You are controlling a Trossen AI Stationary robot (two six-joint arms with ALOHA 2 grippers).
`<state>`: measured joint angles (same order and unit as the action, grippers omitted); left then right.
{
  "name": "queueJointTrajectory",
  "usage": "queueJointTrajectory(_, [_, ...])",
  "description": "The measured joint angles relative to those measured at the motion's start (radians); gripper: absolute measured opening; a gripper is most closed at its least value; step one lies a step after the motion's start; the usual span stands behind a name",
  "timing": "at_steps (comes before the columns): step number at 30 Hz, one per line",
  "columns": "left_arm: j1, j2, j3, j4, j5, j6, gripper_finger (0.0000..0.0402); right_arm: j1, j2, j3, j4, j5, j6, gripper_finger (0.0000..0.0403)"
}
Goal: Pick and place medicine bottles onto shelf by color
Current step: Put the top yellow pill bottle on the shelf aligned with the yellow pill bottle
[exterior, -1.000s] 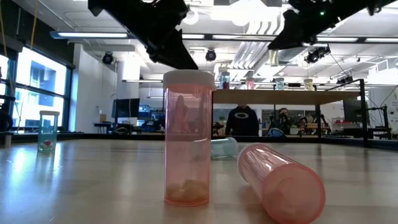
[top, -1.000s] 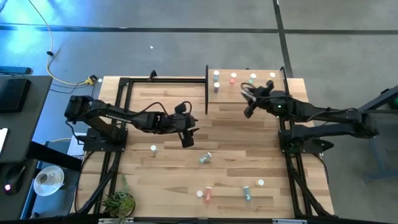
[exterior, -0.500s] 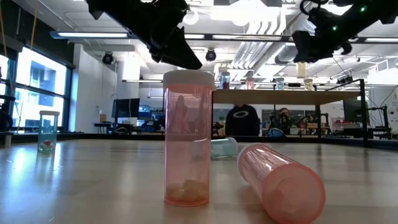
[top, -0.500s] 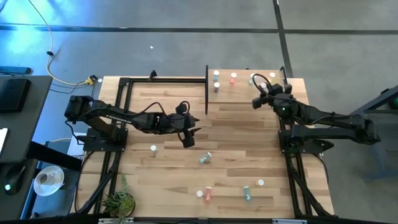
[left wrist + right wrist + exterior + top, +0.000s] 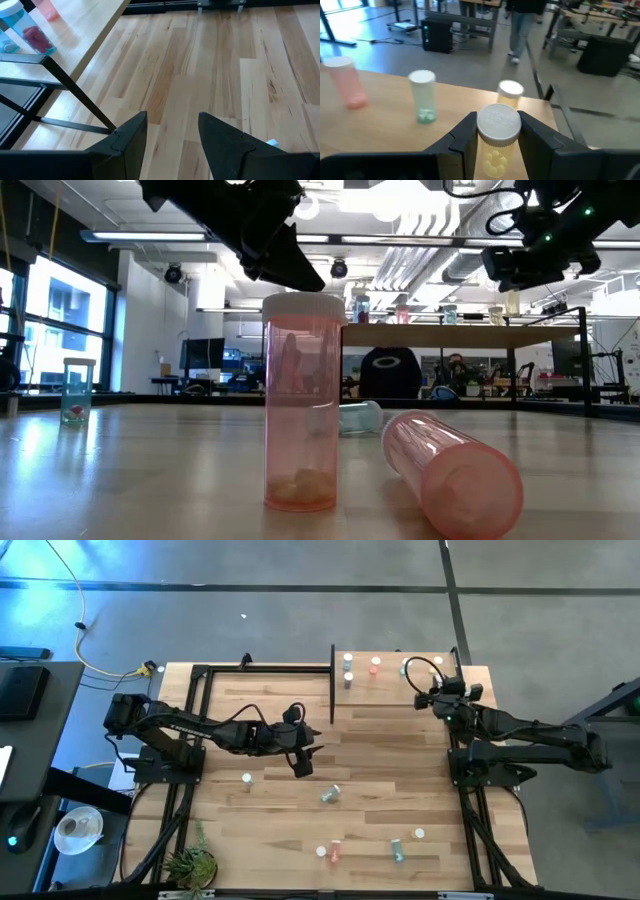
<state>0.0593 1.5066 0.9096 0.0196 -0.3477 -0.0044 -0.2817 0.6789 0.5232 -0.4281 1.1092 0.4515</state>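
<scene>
The shelf [image 5: 400, 700] stands at the table's far right, with blue [image 5: 348, 678], pink [image 5: 347, 82], green [image 5: 423, 97] and yellow [image 5: 510, 90] medicine bottles upright on it. My right gripper [image 5: 495, 145] hovers over the shelf's right part, shut on a yellow bottle [image 5: 496, 150] with a white cap. My left gripper [image 5: 172, 135] hangs open above the table's middle [image 5: 300, 765], nothing between its fingers. More bottles are on the table: a pink one upright [image 5: 300, 400], a pink one lying [image 5: 455, 470], and a teal one [image 5: 77, 390]. My right gripper pinches the yellow bottle's body [image 5: 479, 150] between its two fingers, just under the white cap [image 5: 499, 122]. The fingers [image 5: 532, 140] come nearly level from the table's near side. The bottle stands upright in the hold, a little above the shelf board [image 5: 512, 302].
Black frame posts [image 5: 332, 680] edge the shelf and rails [image 5: 195, 740] run along the table's sides. Loose bottles [image 5: 330, 795] [image 5: 397, 850] [image 5: 247, 778] lie scattered on the near half. A plant [image 5: 190, 862] sits at the near left corner. People show in the room beyond.
My right gripper has carried the yellow bottle toward the table's right edge over the shelf and somewhat down, turning its wrist as it went. It stays shut on the bottle.
</scene>
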Motion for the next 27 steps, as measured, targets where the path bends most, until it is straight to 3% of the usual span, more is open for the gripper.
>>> queueJointTrajectory(10, [0.000, 0.000, 0.000, 0.000, 0.000, -0.001, 0.0166, 0.000, 0.000, 0.000, -0.159, 0.066, 0.225, 0.0110])
queueJointTrajectory(17, [0.000, 0.000, 0.000, 0.000, 0.000, -0.003, 0.0166, -0.011, 0.000, 0.000, -0.121, 0.061, 0.224, 0.0110])
queueJointTrajectory(20, [0.000, 0.000, 0.000, 0.000, 0.000, -0.010, 0.0166, -0.038, 0.009, 0.000, -0.119, 0.004, 0.218, 0.0110])
queueJointTrajectory(27, [0.000, 0.000, 0.000, 0.000, 0.006, -0.019, 0.0166, -0.082, 0.046, 0.000, -0.037, -0.044, 0.108, 0.0110])
